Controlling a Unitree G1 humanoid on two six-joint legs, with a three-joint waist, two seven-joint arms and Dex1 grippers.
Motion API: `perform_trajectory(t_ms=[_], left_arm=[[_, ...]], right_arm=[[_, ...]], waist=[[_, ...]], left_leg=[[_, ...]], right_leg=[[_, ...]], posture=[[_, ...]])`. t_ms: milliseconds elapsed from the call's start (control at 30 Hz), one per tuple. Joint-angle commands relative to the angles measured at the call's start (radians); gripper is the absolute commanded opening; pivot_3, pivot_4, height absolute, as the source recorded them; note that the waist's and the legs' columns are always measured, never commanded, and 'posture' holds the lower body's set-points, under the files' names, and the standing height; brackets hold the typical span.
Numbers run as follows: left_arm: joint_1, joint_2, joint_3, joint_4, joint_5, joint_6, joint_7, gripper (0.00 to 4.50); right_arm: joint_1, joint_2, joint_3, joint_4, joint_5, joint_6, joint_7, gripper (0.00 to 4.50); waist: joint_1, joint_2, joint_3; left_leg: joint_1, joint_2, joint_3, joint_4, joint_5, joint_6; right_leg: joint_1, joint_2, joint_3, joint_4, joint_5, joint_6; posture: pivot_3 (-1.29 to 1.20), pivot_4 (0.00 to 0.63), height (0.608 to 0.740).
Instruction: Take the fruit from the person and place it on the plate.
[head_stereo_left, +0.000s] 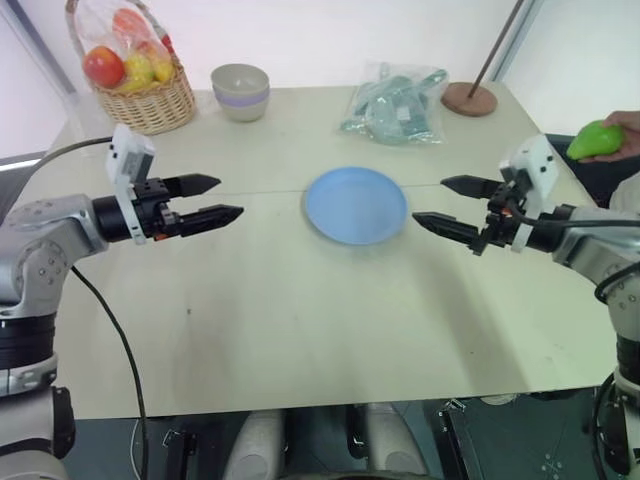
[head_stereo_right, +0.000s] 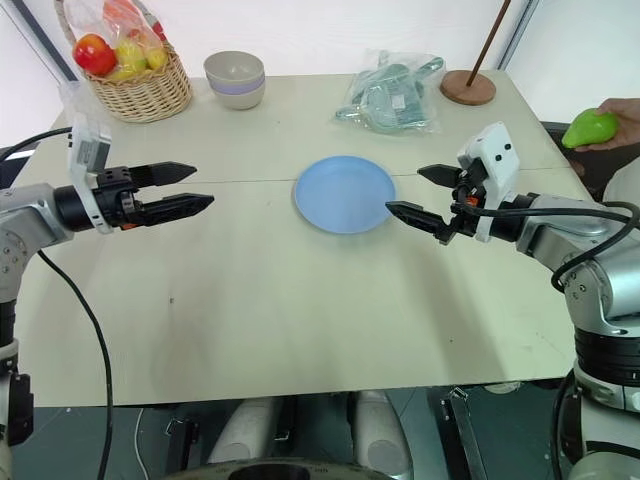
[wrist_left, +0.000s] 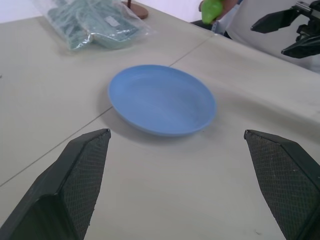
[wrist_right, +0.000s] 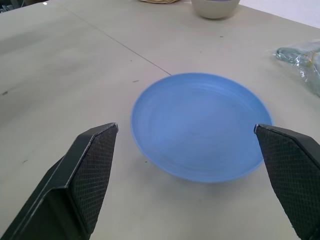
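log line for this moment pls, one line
phase: awaiting handover | green fruit: in person's hand, off table's right edge | blue plate: empty | left gripper: open | right gripper: open

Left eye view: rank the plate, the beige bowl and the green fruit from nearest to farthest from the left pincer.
1. The plate, at the table's middle, just ahead of the open left pincer.
2. The beige bowl, at the table's far edge, beside the basket.
3. The green fruit, in the person's hand past the table's right edge, behind the right pincer.
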Motion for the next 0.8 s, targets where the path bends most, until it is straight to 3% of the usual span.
perform_trajectory(t_ms=[33, 800], left_arm=[[0.003, 0.023, 0.008, -0.026, 0.01, -0.018, -0.019, 4.48], [0.03, -0.009, 0.012, -0.057, -0.007, -0.005, 0.01, 4.48]], right_arm=[[-0.013, -0.016, -0.017, -0.007, -0.007, -0.029, 0.011, 4.5], [-0.003, -0.018, -0.028, -0.031, -0.001, -0.004, 0.004, 4.5]], waist=[[0.0, 0.0, 0.0], [0.0, 0.0, 0.0]], left_leg=[[0.0, 0.0, 0.0, 0.0, 0.0, 0.0], [0.0, 0.0, 0.0, 0.0, 0.0, 0.0]], right_leg=[[0.0, 0.0, 0.0, 0.0, 0.0, 0.0], [0.0, 0.0, 0.0, 0.0, 0.0, 0.0]], posture=[[0.0, 0.15, 0.74], [0.0, 0.15, 0.74]])
